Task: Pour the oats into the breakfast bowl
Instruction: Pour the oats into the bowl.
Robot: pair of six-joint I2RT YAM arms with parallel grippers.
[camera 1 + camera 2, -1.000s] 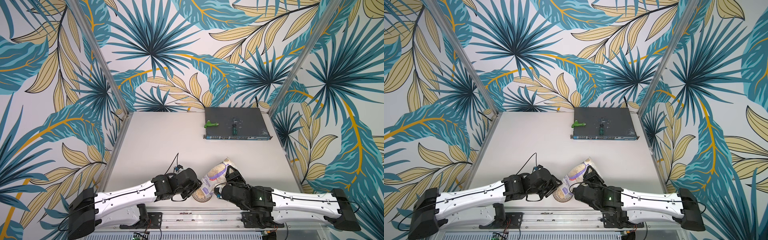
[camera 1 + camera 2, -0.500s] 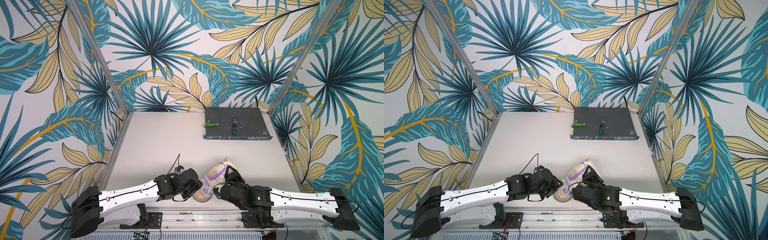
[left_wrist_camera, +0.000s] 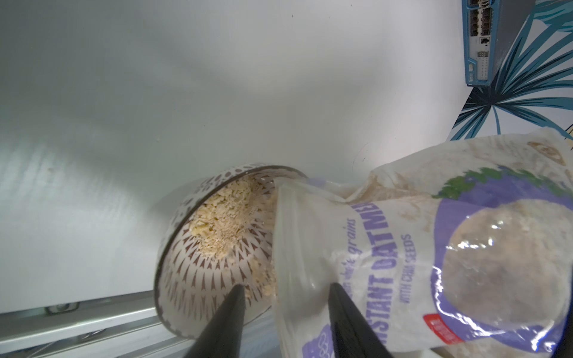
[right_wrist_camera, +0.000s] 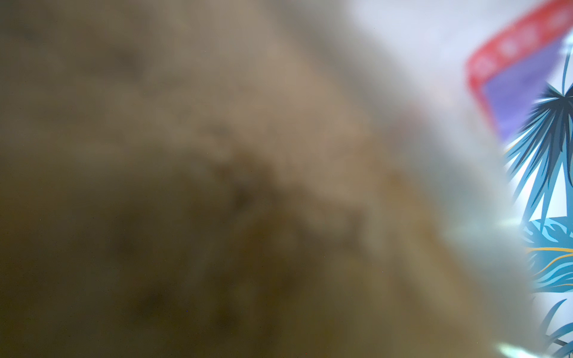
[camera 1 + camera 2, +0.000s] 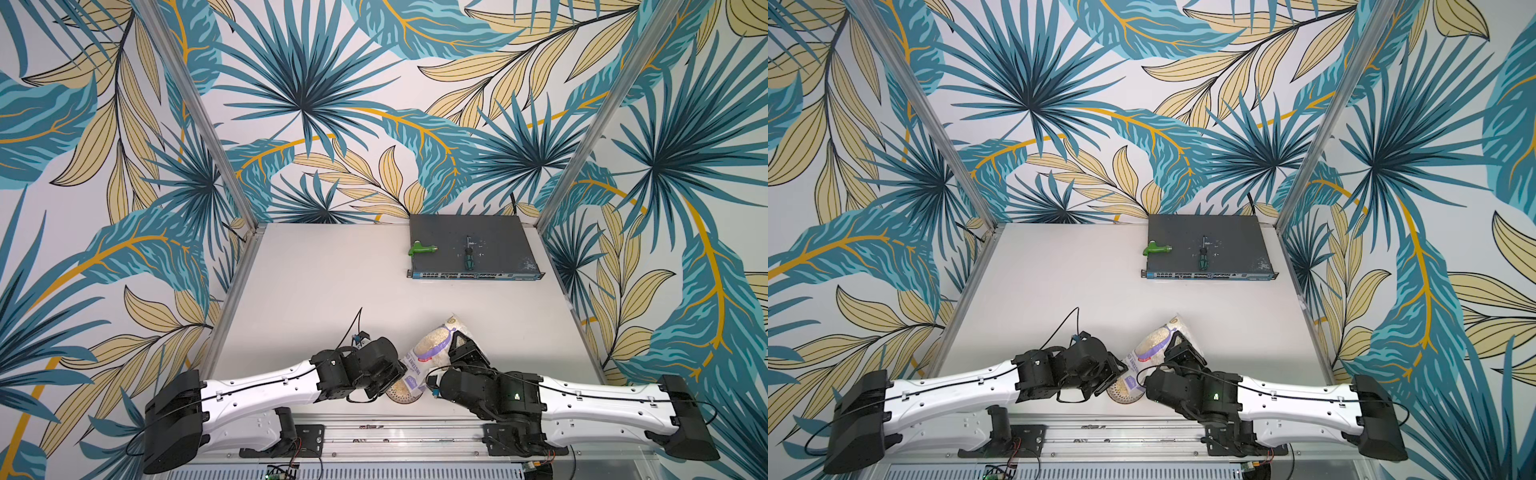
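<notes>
The oats pouch [image 5: 430, 347] [image 5: 1152, 345], clear with a white-and-purple label, hangs tilted with its open mouth down over the breakfast bowl [image 5: 403, 395] [image 5: 1121, 392] at the table's front edge. My right gripper [image 5: 457, 353] is shut on the pouch's body, and the pouch blurs out the right wrist view. In the left wrist view, pale oats [image 3: 223, 214] lie inside the patterned bowl [image 3: 173, 223], with the pouch [image 3: 403, 248] mouth at its rim. My left gripper [image 3: 283, 286] stands open, one finger before the bowl and the other before the pouch.
A grey network switch [image 5: 469, 245] lies at the back right. On it are a green tool [image 5: 422, 249] and a green-handled screwdriver [image 5: 468, 259]. A metal rail [image 5: 395, 432] runs just in front of the bowl. Patterned walls close in both sides.
Both arms have barely moved. The pouch stays tilted over the bowl, and neither gripper's jaws have changed.
</notes>
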